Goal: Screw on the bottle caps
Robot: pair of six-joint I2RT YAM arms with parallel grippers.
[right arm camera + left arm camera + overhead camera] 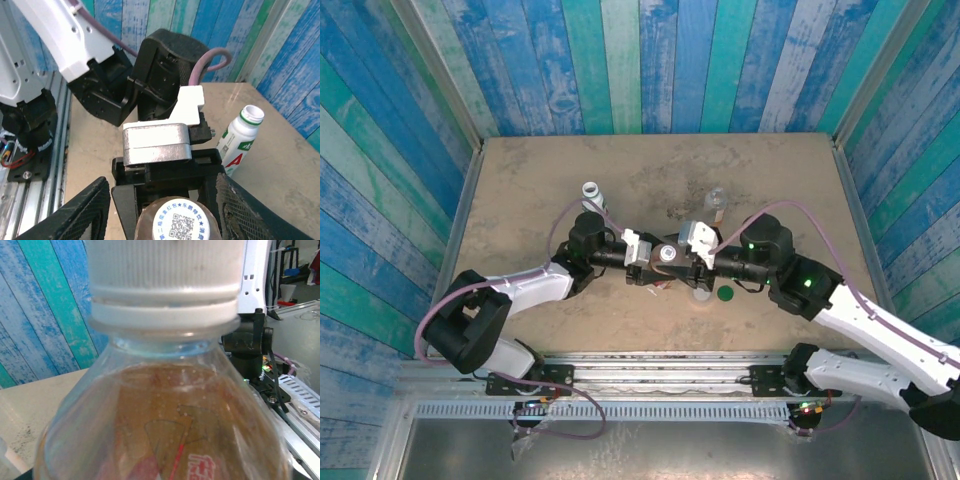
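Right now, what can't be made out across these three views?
Left wrist: the amber bottle crowds the lens; its cap is cut off by the top edge, so its seating is unclear.
Right wrist: the bottle's body is cut by the bottom edge; whether the right gripper touches the cap is unclear.
Top external: the left gripper and right gripper cover the bottle; the pale item beside the green cap is too small to identify.

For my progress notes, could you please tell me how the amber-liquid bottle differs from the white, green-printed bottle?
The amber bottle wears a ribbed whitish cap; the white bottle has an open mouth. The amber bottle is see-through, the white bottle opaque. The amber bottle is gripped by the left end effector; the white bottle stands free. Both are upright.
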